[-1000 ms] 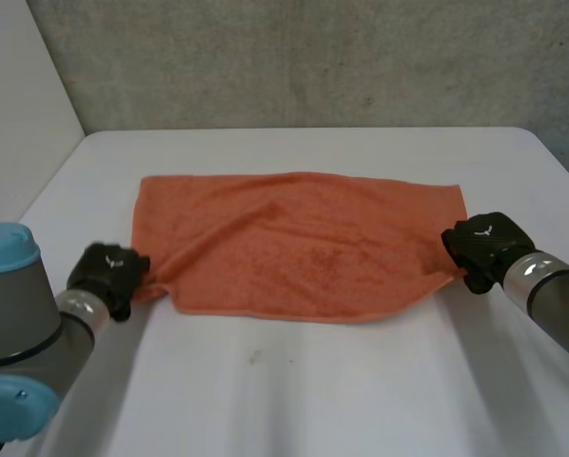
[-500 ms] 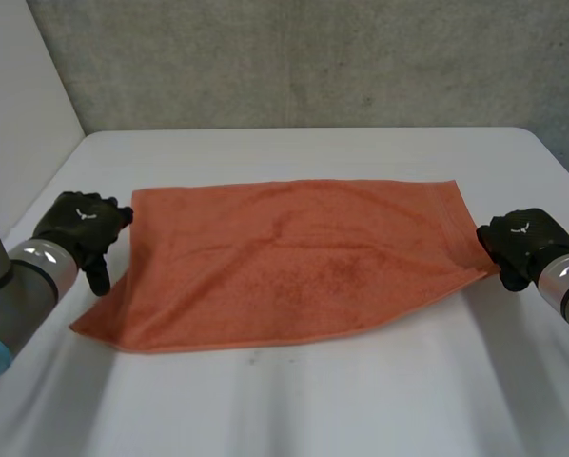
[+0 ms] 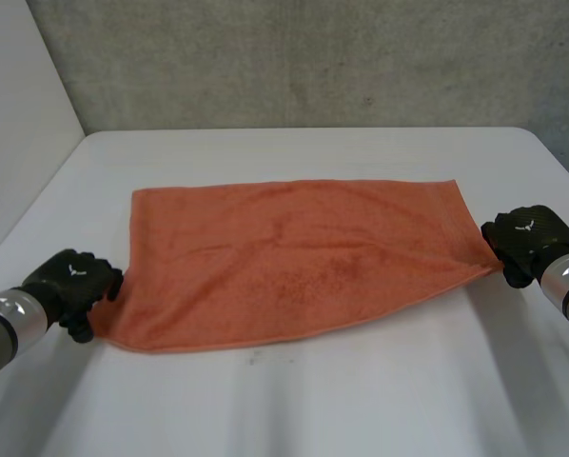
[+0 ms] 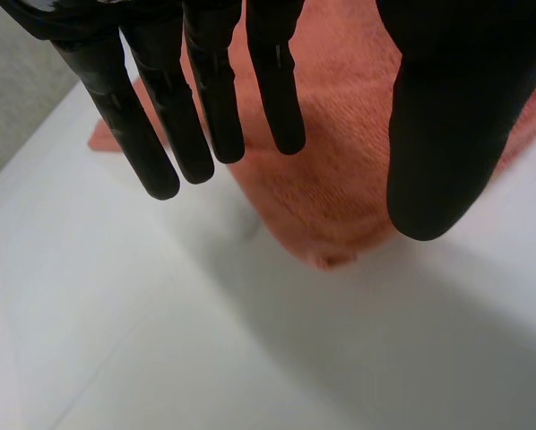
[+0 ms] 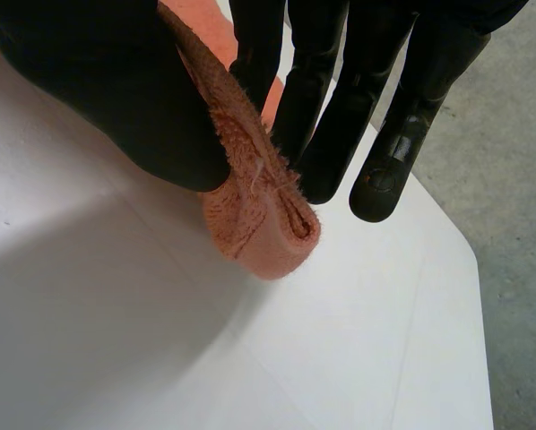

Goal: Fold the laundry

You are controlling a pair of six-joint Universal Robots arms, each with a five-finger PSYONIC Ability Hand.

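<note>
An orange towel (image 3: 294,262) lies spread flat across the middle of the white table (image 3: 294,409). My left hand (image 3: 70,281) rests beside the towel's near left corner. In the left wrist view its fingers (image 4: 205,90) are straight and apart from the thumb, with the towel corner (image 4: 331,188) lying free on the table beneath them. My right hand (image 3: 522,233) is at the towel's right near corner. The right wrist view shows its thumb (image 5: 116,90) and fingers pinching a bunched fold of the towel (image 5: 259,224) just above the table.
A grey wall (image 3: 313,57) stands behind the table's far edge. A white panel (image 3: 18,105) rises at the far left. The table's right edge (image 5: 465,251) runs close to my right hand, with grey floor beyond it.
My left hand has let go of the near left corner and opened, then moved toward the front beside it. My right hand drew the towel to the right, flattening it.
</note>
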